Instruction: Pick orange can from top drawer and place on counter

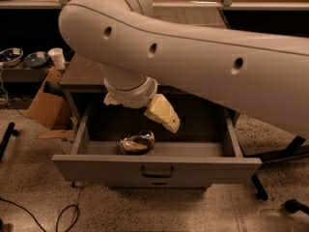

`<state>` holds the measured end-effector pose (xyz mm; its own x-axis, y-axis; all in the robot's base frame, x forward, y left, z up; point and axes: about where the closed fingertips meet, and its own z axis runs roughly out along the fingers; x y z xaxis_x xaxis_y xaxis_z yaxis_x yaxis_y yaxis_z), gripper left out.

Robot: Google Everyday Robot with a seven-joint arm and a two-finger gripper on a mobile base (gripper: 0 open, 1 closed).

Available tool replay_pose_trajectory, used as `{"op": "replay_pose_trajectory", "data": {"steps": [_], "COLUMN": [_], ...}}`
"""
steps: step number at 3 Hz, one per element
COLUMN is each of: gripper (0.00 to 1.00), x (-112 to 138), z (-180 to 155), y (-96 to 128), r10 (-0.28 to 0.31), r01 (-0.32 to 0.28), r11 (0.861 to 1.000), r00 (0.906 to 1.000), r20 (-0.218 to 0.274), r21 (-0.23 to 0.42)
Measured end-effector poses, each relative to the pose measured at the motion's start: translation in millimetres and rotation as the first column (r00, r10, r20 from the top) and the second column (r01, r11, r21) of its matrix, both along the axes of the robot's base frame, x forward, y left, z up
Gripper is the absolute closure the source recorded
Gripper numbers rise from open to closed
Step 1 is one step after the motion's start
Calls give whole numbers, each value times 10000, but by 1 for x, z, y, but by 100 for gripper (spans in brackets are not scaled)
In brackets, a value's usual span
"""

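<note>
The orange can [137,142] lies on its side in the open top drawer [154,168], just behind the front panel and left of the dark handle [157,172]. My gripper [140,114] hangs from the big white arm directly above the can, a short gap over it. It is open and empty, with one cream finger [164,115] to the right and the other [112,99] to the left. The counter [87,74] shows behind the drawer; the arm hides most of it.
A cardboard box [46,105] leans at the cabinet's left. A white cup [57,58] and two bowls [10,56] sit on a low shelf at far left. A cable [67,216] lies on the speckled floor. Dark chair legs [258,187] stand at the right.
</note>
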<state>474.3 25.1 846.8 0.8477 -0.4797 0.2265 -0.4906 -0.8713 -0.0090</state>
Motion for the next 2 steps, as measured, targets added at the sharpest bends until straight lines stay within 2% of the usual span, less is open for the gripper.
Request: {"op": "replay_pose_trajectory", "data": {"steps": [1, 2], "gripper": [0, 0], "x": [0, 6], "z": [0, -15], "y": [0, 1], "r10": [0, 82], "r01": [0, -77], "r11": [10000, 9999], "r00": [10000, 9994], "r20": [0, -324], "r21": [0, 145]}}
